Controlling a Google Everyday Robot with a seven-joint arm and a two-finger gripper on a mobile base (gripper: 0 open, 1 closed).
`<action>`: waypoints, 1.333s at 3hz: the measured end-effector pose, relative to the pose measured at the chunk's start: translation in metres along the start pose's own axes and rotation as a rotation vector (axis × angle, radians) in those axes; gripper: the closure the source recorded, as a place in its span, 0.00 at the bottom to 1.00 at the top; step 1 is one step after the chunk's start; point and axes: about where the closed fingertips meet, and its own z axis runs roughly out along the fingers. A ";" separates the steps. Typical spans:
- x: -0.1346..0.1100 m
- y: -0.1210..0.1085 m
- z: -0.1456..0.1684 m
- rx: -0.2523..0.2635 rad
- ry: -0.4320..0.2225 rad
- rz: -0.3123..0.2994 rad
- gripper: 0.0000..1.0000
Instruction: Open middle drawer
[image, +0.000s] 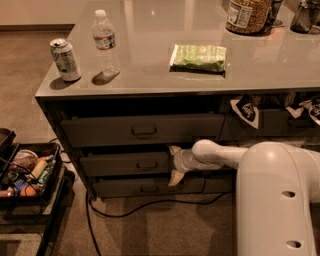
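The middle drawer (120, 164) is the low dark-grey front second from the top under the counter, with a small bar handle (145, 165) at its centre. It stands slightly out from the cabinet. My gripper (173, 165) is at the drawer front's right end, just right of the handle. It is open, with one fingertip (174, 149) above the front and the other below it. My white arm (220, 154) reaches in from the right.
A taller top drawer (100, 131) and a bottom drawer (120, 188) flank it. On the counter (150, 80) stand a can (65, 60), a water bottle (105, 42), a green packet (198, 57) and a jar (245, 15). A cluttered black cart (25, 172) sits left; a cable (150, 207) lies on the floor.
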 end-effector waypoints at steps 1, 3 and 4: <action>0.000 0.000 0.000 0.000 0.000 0.000 0.00; 0.000 0.000 0.000 0.000 0.000 0.000 0.37; 0.000 0.000 0.000 0.000 0.000 0.000 0.58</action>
